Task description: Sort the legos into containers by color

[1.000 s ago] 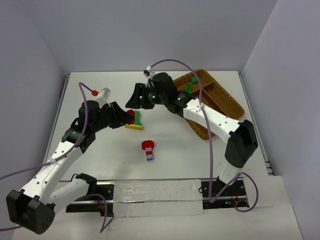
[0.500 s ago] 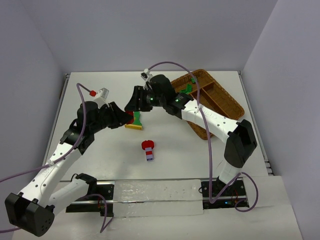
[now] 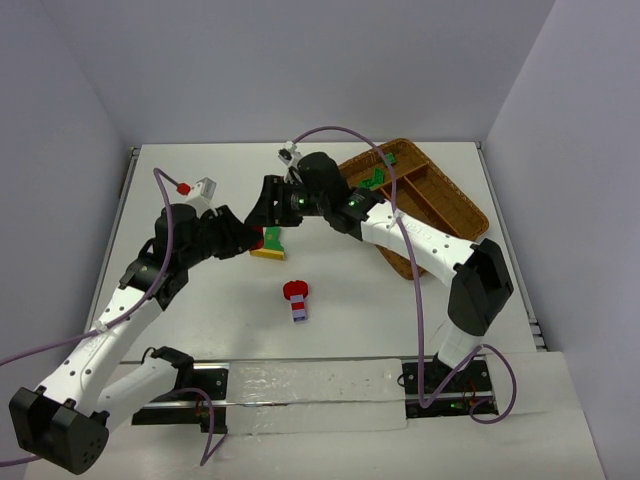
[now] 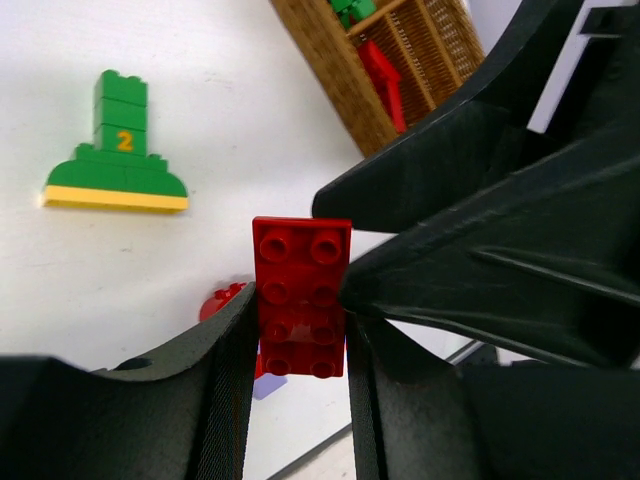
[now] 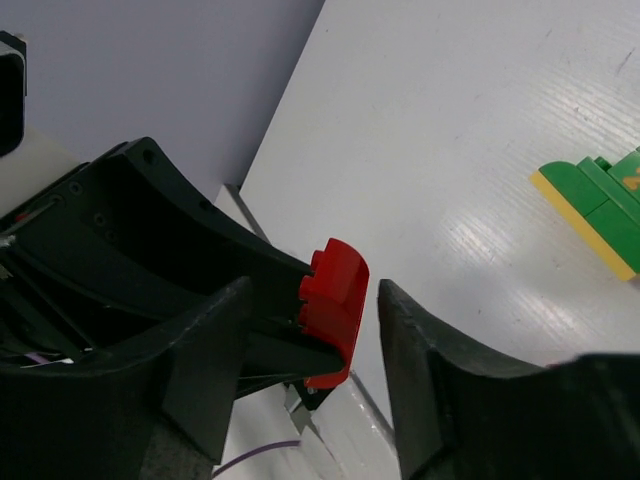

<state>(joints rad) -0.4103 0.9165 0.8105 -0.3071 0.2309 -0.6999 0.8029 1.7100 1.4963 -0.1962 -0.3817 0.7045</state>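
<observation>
My left gripper is shut on a red studded brick, held above the table; the brick also shows in the right wrist view. My right gripper is open, its two fingers standing either side of that red brick without touching it. A green-and-yellow stack of bricks lies on the table just below both grippers and shows in the left wrist view. A red and lilac-white stack stands nearer the front. The brown wicker tray at the right holds green bricks and a red one.
The white table ends at a metal rail by the arm bases. Grey walls close the back and both sides. Purple cables loop off both arms. The right arm lies across the tray's left part.
My right gripper has slid left and a little down until its open fingers bracket the red brick in my left gripper. My left gripper has barely moved.
</observation>
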